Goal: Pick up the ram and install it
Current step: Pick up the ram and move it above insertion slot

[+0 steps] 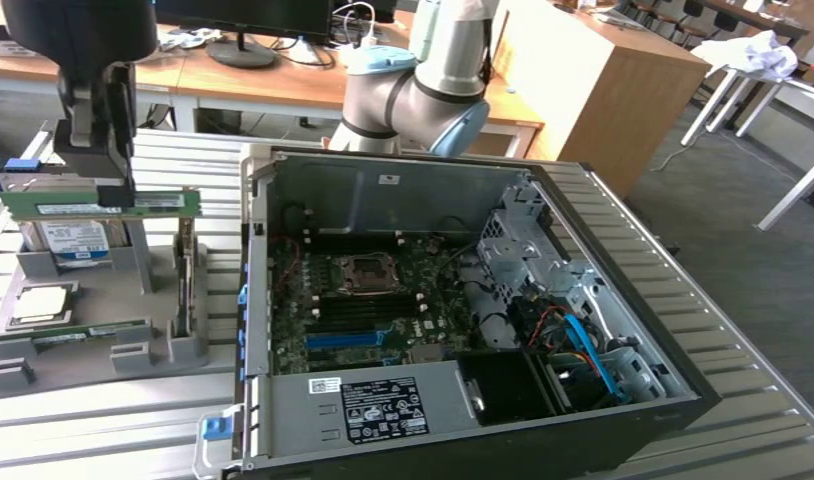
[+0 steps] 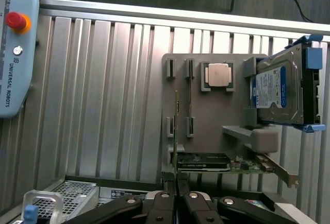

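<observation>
The ram [image 1: 60,204] is a long green stick held level on its edge, a little above the grey parts holder [image 1: 94,355] at the exterior view's left. My black gripper [image 1: 100,192] comes down from above and is shut on the ram near its middle. In the wrist view the ram [image 2: 176,126] shows edge-on as a thin green line running out from between my fingers [image 2: 165,206], and the gripper [image 2: 176,195] is shut on it. The open computer case [image 1: 380,185] with its motherboard [image 1: 360,300] lies toward the exterior view's right of the holder.
The holder carries a silver hard drive [image 1: 71,243] [image 2: 276,92], a square processor chip [image 1: 40,302] [image 2: 217,74], another green stick [image 1: 74,331] and an upright card [image 1: 184,270]. The case wall [image 1: 254,300] stands between holder and motherboard. A teach pendant [image 2: 15,44] lies on the slatted table.
</observation>
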Tool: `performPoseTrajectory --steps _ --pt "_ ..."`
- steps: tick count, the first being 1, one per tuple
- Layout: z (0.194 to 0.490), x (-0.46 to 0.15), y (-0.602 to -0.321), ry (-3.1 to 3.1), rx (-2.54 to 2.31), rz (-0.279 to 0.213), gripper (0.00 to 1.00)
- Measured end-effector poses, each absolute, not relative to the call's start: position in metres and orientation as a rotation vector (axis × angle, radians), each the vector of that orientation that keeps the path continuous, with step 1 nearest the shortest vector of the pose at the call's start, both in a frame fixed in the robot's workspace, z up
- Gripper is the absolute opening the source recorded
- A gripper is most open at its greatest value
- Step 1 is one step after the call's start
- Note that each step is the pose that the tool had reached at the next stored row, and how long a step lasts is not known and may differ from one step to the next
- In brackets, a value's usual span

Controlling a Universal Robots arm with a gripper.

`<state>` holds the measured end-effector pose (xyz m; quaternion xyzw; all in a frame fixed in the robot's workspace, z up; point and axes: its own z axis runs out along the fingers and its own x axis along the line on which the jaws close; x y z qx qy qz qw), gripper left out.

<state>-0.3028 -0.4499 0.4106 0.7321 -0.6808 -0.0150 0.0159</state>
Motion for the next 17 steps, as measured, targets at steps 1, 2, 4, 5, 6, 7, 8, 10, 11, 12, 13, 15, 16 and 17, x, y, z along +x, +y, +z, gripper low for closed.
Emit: performPoseTrajectory --steps 1,2,4,5,6,7,8,10,11,12,13,15,16,17 --pt "0.411 -0.301 -0.45 -2.117 2.277 -0.047 0.13" --pt "0.411 -0.299 -0.45 -2.117 2.277 -0.047 0.13" --pt "0.411 -0.296 -0.45 -2.117 2.277 -0.047 0.13" --pt "0.411 -0.294 -0.45 -2.117 2.277 -0.047 0.13" --pt "0.411 -0.292 -0.45 -2.117 2.277 -0.047 0.13" --pt "0.411 -0.29 -0.45 -2.117 2.277 -0.047 0.13" --pt "0.411 -0.288 -0.45 -2.117 2.277 -0.047 0.13" --pt "0.411 -0.284 -0.45 -2.117 2.277 -0.047 0.13" --pt "0.411 -0.282 -0.45 -2.117 2.277 -0.047 0.13" --pt "0.411 -0.28 -0.45 -2.117 2.277 -0.047 0.13" --pt "0.411 -0.278 -0.45 -2.117 2.277 -0.047 0.13" --pt "0.411 -0.275 -0.45 -2.117 2.277 -0.047 0.13" --pt "0.411 -0.273 -0.45 -2.117 2.277 -0.047 0.13" --pt "0.411 -0.272 -0.45 -2.117 2.277 -0.047 0.13"
